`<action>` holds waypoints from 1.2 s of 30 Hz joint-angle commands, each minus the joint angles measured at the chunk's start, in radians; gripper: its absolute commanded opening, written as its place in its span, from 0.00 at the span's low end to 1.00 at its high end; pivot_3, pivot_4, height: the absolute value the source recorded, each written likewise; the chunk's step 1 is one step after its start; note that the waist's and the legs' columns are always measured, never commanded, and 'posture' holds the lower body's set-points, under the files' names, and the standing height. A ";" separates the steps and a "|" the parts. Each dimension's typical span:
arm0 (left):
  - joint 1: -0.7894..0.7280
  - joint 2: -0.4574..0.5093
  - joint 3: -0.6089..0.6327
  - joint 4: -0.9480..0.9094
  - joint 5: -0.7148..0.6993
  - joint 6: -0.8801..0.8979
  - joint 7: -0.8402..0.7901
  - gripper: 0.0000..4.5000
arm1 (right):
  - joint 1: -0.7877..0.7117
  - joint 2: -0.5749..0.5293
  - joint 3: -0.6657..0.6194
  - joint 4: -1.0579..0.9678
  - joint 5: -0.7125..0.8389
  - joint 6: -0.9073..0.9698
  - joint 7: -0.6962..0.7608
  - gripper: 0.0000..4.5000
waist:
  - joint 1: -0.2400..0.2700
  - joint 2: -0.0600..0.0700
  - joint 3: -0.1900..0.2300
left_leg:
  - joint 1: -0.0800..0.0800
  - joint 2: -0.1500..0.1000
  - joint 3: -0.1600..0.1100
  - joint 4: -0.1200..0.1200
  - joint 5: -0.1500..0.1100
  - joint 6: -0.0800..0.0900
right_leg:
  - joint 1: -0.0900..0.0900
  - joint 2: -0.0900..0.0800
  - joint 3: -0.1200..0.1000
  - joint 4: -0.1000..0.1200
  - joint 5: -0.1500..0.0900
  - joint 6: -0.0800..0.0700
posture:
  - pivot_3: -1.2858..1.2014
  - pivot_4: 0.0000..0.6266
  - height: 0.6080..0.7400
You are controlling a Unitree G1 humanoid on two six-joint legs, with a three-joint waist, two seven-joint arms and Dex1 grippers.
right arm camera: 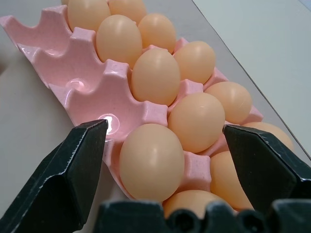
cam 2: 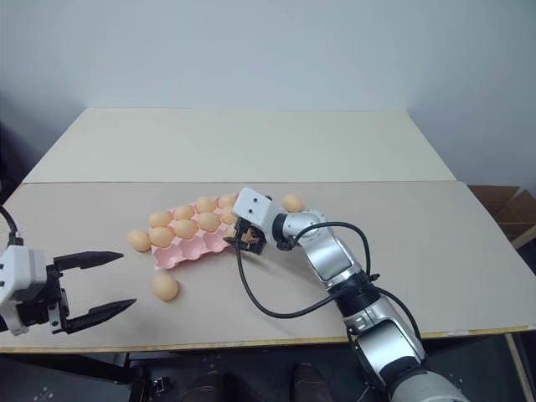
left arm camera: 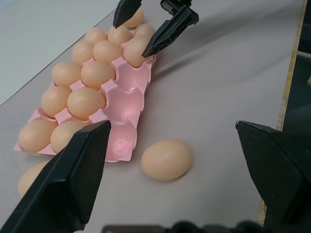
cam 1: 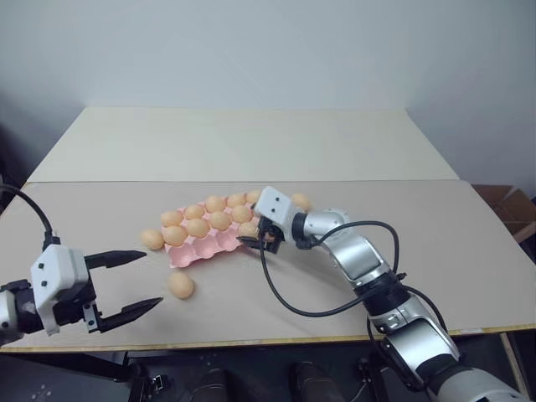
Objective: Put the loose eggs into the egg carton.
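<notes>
The pink egg carton (cam 1: 194, 251) lies mid-table, its two far rows full of eggs and the near row partly bare (left arm camera: 124, 104). My right gripper (right arm camera: 165, 128) is open at the carton's right end, its fingers standing apart on either side of an egg (right arm camera: 152, 162) that sits in a near-row cup. Loose eggs lie on the table: one (cam 1: 152, 239) left of the carton, one (cam 1: 180, 285) in front of it, one (cam 1: 301, 201) behind my right wrist. My left gripper (cam 1: 134, 280) is open and empty at the table's near left, facing the front egg (left arm camera: 166, 159).
The carton rests on a tan tabletop (cam 1: 435, 251); a paler table (cam 1: 251, 142) adjoins it behind. The near table edge (cam 1: 276, 339) runs just below my arms. A cable (cam 1: 285, 293) loops from my right wrist over the table.
</notes>
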 commanded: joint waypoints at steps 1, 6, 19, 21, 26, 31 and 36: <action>-0.033 0.002 -0.006 -0.004 -0.018 -0.018 0.001 1.00 | 0.013 -0.051 -0.031 -0.104 -0.002 0.002 0.017 0.99 | 0.004 0.000 0.000 | 0.000 0.000 0.000 0.000 0.000 0.000 | 0.000 0.000 0.000 0.000 0.000 0.000 | 0.52 0.24 1.00; -0.081 -0.016 -0.034 0.004 -0.064 -0.014 -0.016 1.00 | 0.092 -0.220 -0.144 -0.305 0.085 0.115 0.102 0.99 | 0.013 0.000 0.000 | -0.001 -0.001 0.000 0.000 0.000 0.000 | 0.000 -0.001 0.000 -0.001 -0.001 0.001 | 0.52 0.24 1.00; -0.136 -0.025 -0.054 0.008 -0.098 -0.015 -0.025 1.00 | 0.401 -0.587 -0.419 -0.549 0.286 0.166 0.257 0.99 | 0.021 0.000 0.000 | 0.002 -0.001 0.001 -0.001 0.000 0.000 | 0.001 0.000 0.002 -0.001 -0.004 0.006 | 0.52 0.24 1.00; -0.135 -0.030 -0.058 0.007 -0.096 -0.019 -0.021 1.00 | 0.403 -0.600 -0.420 -0.553 0.299 0.170 0.254 0.99 | 0.023 0.000 0.000 | 0.002 -0.001 0.001 -0.001 0.000 0.000 | 0.001 0.000 0.002 -0.001 -0.004 0.006 | 0.52 0.24 1.00; -0.137 -0.039 -0.061 0.006 -0.093 -0.026 -0.014 1.00 | 0.402 -0.620 -0.416 -0.554 0.306 0.167 0.243 0.99 | 0.028 0.000 0.000 | 0.001 -0.001 0.000 -0.001 0.000 0.000 | 0.001 -0.001 0.001 -0.002 -0.004 0.006 | 0.52 0.24 1.00; -0.148 -0.042 -0.069 0.004 -0.085 -0.035 -0.003 1.00 | 0.401 -0.623 -0.414 -0.552 0.309 0.167 0.235 0.99 | 0.029 0.000 0.000 | 0.001 -0.001 0.000 -0.001 0.000 0.000 | 0.001 -0.001 0.001 -0.002 -0.004 0.006 | 0.52 0.24 1.00; -0.157 -0.059 -0.089 -0.022 -0.093 -0.043 0.025 1.00 | 0.311 -0.581 -0.381 -0.447 0.247 0.164 0.150 0.99 | 0.025 0.000 0.000 | 0.001 -0.001 0.000 0.000 0.000 0.000 | 0.001 -0.001 0.002 -0.002 -0.004 0.006 | 0.52 0.24 1.00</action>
